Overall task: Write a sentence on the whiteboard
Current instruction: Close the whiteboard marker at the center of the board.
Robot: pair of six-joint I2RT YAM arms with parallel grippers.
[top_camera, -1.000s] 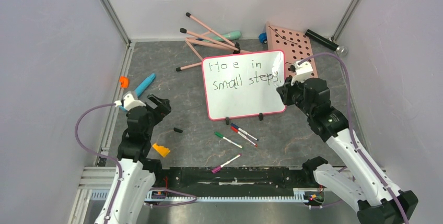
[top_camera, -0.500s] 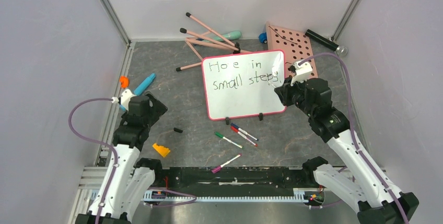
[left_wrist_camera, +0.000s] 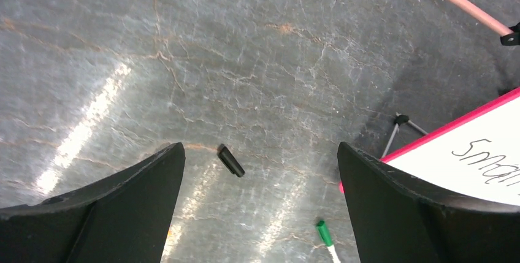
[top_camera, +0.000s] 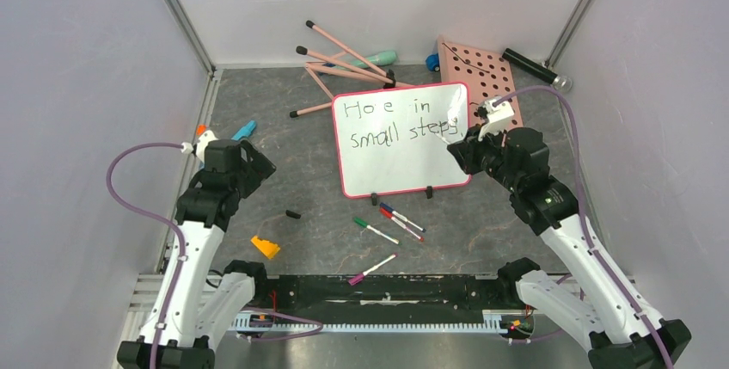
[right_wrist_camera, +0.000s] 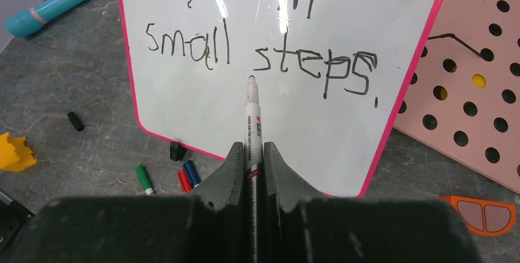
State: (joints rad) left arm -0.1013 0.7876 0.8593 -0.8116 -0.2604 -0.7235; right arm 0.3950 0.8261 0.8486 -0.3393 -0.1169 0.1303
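The whiteboard (top_camera: 404, 169) with a pink-red rim stands propped at the table's middle. The sentence (top_camera: 397, 122) on it is two lines of black handwriting, "Hope in" over "small steps". My right gripper (top_camera: 456, 140) hangs over the board's right edge, shut on a white black-ink marker (right_wrist_camera: 252, 116). In the right wrist view the gripper (right_wrist_camera: 251, 150) points the uncapped tip just below the gap between "small" and "steps" (right_wrist_camera: 257, 54). I cannot tell whether the tip touches. My left gripper (top_camera: 256, 165) is open and empty, far left of the board (left_wrist_camera: 490, 146).
A black cap (top_camera: 293, 213) lies on the table between my left gripper's (left_wrist_camera: 260, 152) fingers in the wrist view. Loose markers (top_camera: 400, 218) lie before the board. A yellow block (top_camera: 265, 247), teal marker (top_camera: 243, 131), pink pegboard (top_camera: 490, 72) and pink sticks (top_camera: 344, 59) surround it.
My left arm has risen slightly, still open. My right gripper with the marker has shifted slightly left over the board's right edge.
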